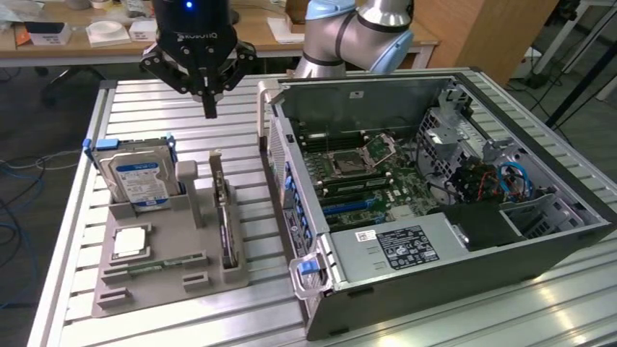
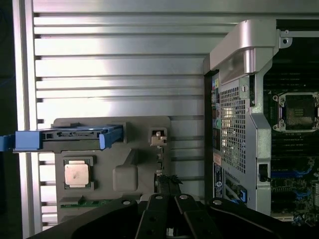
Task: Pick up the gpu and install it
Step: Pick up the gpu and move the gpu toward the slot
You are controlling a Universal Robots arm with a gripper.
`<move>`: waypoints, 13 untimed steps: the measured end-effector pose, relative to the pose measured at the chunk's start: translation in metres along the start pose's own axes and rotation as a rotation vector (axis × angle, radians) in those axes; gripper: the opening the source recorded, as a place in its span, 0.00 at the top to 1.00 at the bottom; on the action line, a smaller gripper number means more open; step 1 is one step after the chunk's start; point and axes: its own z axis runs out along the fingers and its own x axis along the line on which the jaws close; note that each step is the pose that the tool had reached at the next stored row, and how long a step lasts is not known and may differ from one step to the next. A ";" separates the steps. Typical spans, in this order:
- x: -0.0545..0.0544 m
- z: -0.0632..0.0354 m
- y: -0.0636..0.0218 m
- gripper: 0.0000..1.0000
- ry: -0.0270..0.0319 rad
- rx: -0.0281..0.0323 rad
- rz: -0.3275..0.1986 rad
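"Grey parts holder (image 1: 154, 300) up front: what's racked in it?"

"All of it sits lower than the claw (image 1: 210, 112). From the exterior view's left of it: a hard drive (image 1: 143, 181) standing upright, a CPU (image 1: 130, 242) lying flat, a memory stick (image 1: 159, 264) in its groove. Then the gpu (image 1: 225, 224), almost straight under the claw, on edge in a slot. I'd guess that's so its top edge can be pinched from above."

"Has the claw got it?"

"No. Fingers pressed together, empty, hanging well above the card."

"And the computer case (image 1: 453, 289), to the exterior view's right of the claw?"

"On its side, panel off, motherboard (image 1: 376, 173) facing up, likely so a card can go in from overhead."
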 end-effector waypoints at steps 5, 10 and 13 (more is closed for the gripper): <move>0.000 0.0000 0.0000 0.89 0.0000 0.0000 0.000; 0.000 0.0000 0.0000 0.71 0.0000 0.0000 0.000; 0.000 0.0000 0.0000 0.59 0.0000 0.0000 0.000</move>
